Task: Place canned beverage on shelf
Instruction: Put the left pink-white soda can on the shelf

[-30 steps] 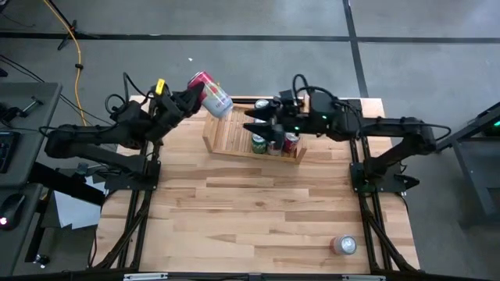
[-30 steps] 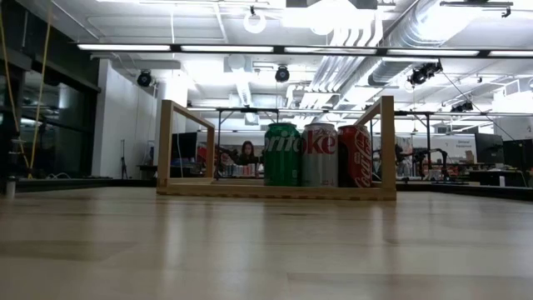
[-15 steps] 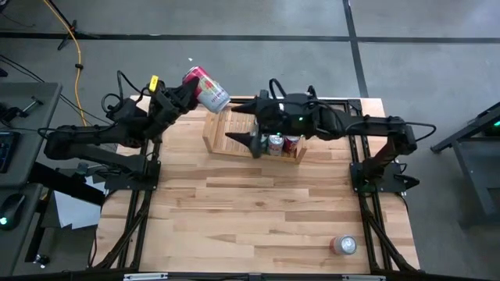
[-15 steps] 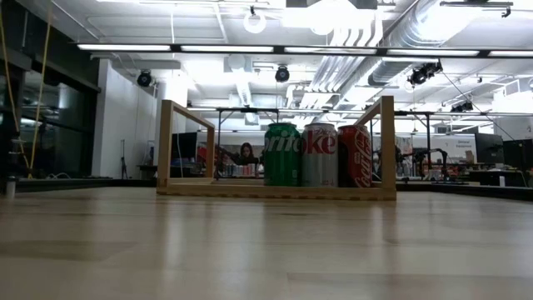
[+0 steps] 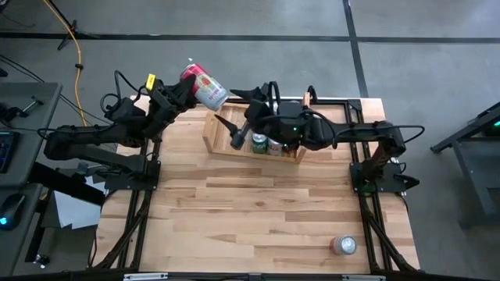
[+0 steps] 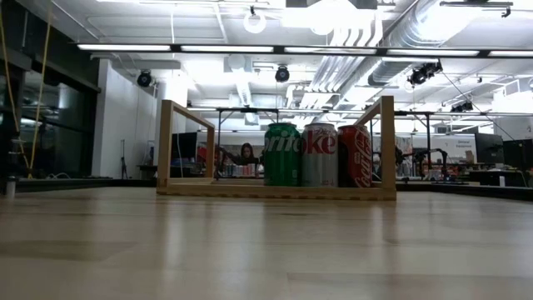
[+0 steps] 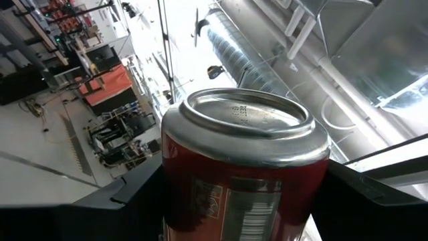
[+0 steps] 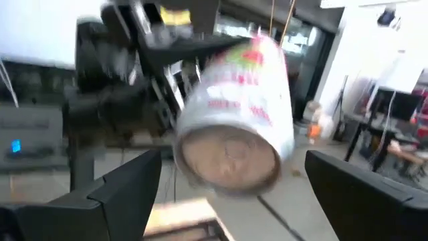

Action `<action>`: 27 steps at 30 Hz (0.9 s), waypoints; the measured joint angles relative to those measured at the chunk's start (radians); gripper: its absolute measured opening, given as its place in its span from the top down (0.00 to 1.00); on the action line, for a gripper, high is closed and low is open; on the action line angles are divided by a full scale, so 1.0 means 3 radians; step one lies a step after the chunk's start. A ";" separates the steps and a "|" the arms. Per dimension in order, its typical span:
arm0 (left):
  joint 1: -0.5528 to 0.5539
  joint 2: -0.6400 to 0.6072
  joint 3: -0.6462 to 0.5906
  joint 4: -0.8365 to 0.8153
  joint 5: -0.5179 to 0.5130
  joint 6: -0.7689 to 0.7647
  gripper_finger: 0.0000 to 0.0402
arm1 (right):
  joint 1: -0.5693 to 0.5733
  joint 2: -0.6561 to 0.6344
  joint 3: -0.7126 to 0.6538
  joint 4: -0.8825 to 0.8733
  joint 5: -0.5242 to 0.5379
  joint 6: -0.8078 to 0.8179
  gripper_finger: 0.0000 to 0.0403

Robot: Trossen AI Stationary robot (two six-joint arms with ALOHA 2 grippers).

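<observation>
Left claw (image 5: 186,92) clenched on red-and-white can (image 5: 205,85), held tilted in air off far edge of table (image 5: 258,211), near far-left corner. Right claw (image 5: 234,134) spread wide, above shelf (image 5: 219,133), facing can. Shelf holds green (image 6: 282,155), silver (image 6: 320,155), red (image 6: 356,156) cans in front, at least one more hidden behind; left slot free. Placing not yet done. Another can (image 5: 344,246) near right corner.

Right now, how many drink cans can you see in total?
5: a green can, a silver can and a red can on the shelf; one held by the left gripper; one standing at the table's near right.
</observation>
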 joint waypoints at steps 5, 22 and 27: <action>0.0000 0.0000 0.0000 0.0007 -0.0001 -0.0027 0.32 | -0.0006 0.0084 -0.0001 0.0351 -0.0088 -0.0133 0.12; 0.0016 0.0182 0.0001 0.0019 0.0142 -0.0254 0.32 | -0.0096 0.0238 -0.0005 0.0565 -0.0099 -0.0190 0.12; 0.0041 0.0188 0.0001 0.0006 0.0151 -0.0196 0.30 | -0.0088 0.0237 -0.0005 0.0545 0.0008 -0.0184 0.20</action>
